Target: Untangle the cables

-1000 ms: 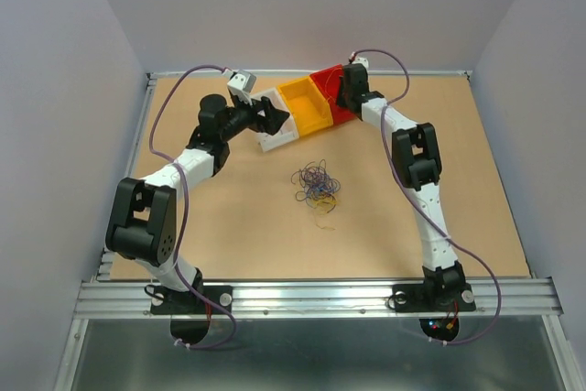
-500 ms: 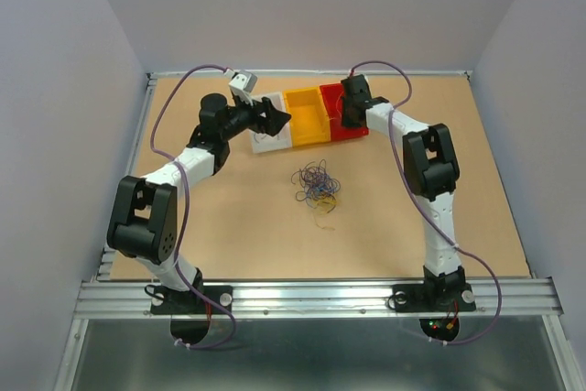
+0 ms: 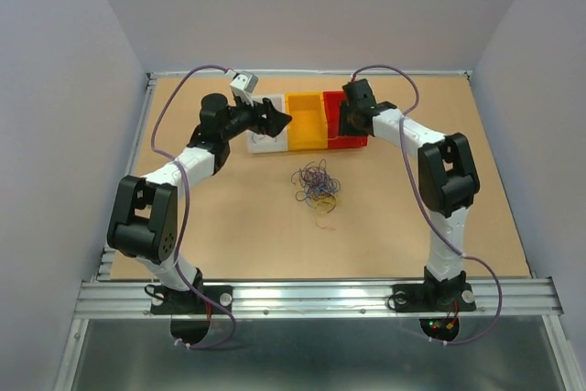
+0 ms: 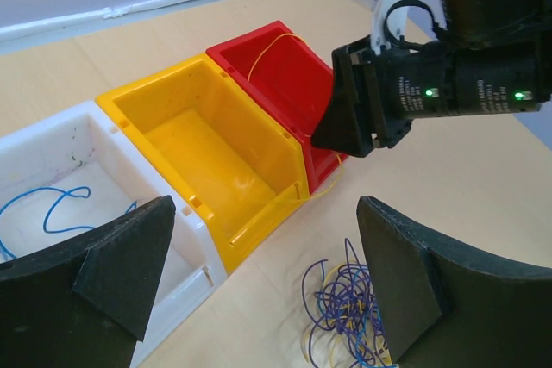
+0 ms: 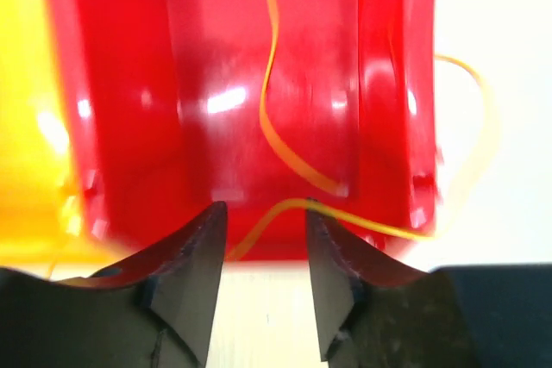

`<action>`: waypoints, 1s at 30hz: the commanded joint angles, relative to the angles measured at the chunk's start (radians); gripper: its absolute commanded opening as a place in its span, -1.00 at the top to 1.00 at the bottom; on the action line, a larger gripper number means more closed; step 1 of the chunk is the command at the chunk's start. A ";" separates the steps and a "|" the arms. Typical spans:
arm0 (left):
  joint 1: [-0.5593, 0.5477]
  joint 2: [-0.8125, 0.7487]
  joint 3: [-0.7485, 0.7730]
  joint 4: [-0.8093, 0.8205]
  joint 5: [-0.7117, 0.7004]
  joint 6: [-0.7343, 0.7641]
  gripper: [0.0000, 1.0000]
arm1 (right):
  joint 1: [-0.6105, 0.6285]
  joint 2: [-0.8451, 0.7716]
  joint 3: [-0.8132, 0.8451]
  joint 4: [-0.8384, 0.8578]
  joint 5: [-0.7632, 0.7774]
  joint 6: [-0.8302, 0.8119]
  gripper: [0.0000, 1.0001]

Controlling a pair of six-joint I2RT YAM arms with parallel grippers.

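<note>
- Top view: the yellow bin (image 3: 305, 122) stands at the far side of the table (image 3: 229, 217). The white bin (image 3: 263, 138) touches its left side and the red bin (image 3: 348, 131) touches its right side.
- The tangle of cables (image 3: 316, 185) lies on the table on the near side of the yellow bin, apart from it.
- The left gripper (image 3: 277, 119) hangs over the white bin, just left of the yellow bin. The right gripper (image 3: 343, 123) is at the red bin, just right of the yellow bin.
- Left wrist view: the left gripper (image 4: 264, 239) has its jaws wide and holds nothing. One blue cable (image 4: 50, 209) lies in the white bin (image 4: 103, 140), left of the yellow bin (image 4: 259, 140).
- A yellow cable (image 4: 269, 47) curls in the red bin (image 4: 297, 84). The tangle (image 4: 343, 308) is on the near side of the yellow bin.
- Right wrist view: the right gripper (image 5: 265, 234) has its jaws a little apart, with a narrow gap. The yellow cable (image 5: 274, 122) runs down the red bin (image 5: 207, 66), right of the yellow bin (image 5: 21, 127), and passes at the tips. The jaws do not clamp it.
</note>
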 commanded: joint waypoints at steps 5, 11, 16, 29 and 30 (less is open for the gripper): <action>-0.075 0.013 0.083 -0.040 -0.020 0.098 -0.97 | 0.024 -0.261 -0.137 0.064 0.012 0.034 -0.07; -0.173 0.065 0.126 -0.130 -0.070 0.215 -0.97 | 0.024 -0.319 -0.172 0.070 0.122 0.055 -0.57; -0.236 0.093 0.163 -0.182 -0.116 0.310 -0.96 | -0.039 -0.368 -0.235 0.092 0.173 0.188 -0.93; -0.315 0.193 0.257 -0.291 -0.317 0.425 -0.79 | -0.341 -0.479 -0.580 0.505 -0.373 0.487 -0.68; -0.318 0.205 0.260 -0.293 -0.340 0.439 -0.79 | -0.383 -0.479 -0.643 0.553 -0.460 0.520 -0.68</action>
